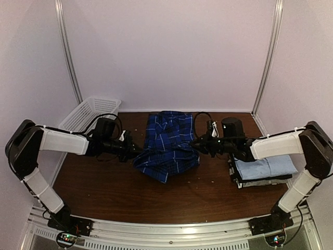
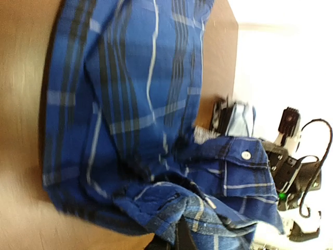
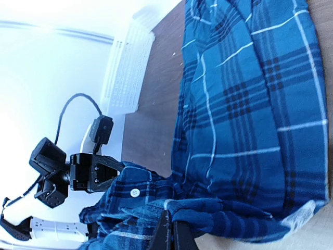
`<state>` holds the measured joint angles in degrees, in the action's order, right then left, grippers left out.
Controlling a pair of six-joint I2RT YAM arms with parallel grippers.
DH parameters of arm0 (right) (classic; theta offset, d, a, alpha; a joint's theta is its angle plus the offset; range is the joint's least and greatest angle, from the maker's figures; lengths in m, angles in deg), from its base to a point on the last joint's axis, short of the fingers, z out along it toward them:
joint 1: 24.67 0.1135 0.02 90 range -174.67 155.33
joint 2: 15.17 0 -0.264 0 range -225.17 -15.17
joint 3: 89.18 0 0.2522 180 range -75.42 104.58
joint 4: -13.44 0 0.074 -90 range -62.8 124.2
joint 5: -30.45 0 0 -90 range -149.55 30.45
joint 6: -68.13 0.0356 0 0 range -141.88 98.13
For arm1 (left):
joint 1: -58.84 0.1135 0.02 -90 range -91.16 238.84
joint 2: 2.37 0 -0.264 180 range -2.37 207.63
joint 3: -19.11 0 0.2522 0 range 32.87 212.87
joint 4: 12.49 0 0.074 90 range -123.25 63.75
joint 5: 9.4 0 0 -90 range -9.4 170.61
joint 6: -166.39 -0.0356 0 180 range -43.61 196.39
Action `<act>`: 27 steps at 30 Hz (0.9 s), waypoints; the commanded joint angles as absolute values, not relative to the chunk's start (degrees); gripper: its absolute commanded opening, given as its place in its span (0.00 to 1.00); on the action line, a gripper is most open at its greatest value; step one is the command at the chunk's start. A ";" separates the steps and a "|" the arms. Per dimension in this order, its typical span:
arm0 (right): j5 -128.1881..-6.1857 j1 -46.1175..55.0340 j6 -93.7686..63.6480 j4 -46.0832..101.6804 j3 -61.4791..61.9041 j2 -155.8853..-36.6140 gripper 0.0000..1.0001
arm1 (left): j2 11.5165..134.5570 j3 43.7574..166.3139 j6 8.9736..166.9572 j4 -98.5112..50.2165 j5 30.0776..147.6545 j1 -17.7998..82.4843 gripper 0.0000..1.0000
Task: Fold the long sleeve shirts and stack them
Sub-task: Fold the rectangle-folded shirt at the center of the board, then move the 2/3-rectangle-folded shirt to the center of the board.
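Observation:
The blue-and-black plaid shirt (image 1: 167, 143) lies in the middle of the brown table, partly folded, its near part lifted and bunched between both grippers. My left gripper (image 1: 133, 149) is shut on the shirt's left edge; the wrist view shows cloth (image 2: 156, 104) bunched over the jaws. My right gripper (image 1: 196, 141) is shut on the shirt's right edge (image 3: 244, 114). A stack of folded shirts (image 1: 263, 171), plain light blue on top with grey and darker ones beneath, sits at the right under my right arm.
A white lattice basket (image 1: 88, 112) stands at the back left corner, also in the right wrist view (image 3: 127, 73). White walls close in the table (image 1: 130, 192) on three sides.

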<state>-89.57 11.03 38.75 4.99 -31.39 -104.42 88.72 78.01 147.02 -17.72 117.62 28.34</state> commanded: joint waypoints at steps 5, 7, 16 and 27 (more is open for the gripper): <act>-90.24 5.13 40.47 -2.76 -24.76 -121.98 0.00 | 107.71 90.21 149.81 -7.61 117.48 31.42 0.00; -90.10 5.03 40.66 -3.59 -24.77 -124.58 0.00 | 109.42 90.45 150.11 -7.52 116.55 31.42 0.00; -90.67 5.26 42.61 -8.97 -29.24 -127.68 0.00 | 109.36 85.81 149.52 -8.85 113.11 31.10 0.00; -89.34 9.07 44.26 -11.55 -39.90 -120.71 0.00 | 101.83 73.98 151.98 -7.71 109.24 26.31 0.00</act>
<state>-89.72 6.93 43.05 -10.14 -35.65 -123.83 106.23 78.97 150.32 -7.92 112.26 28.58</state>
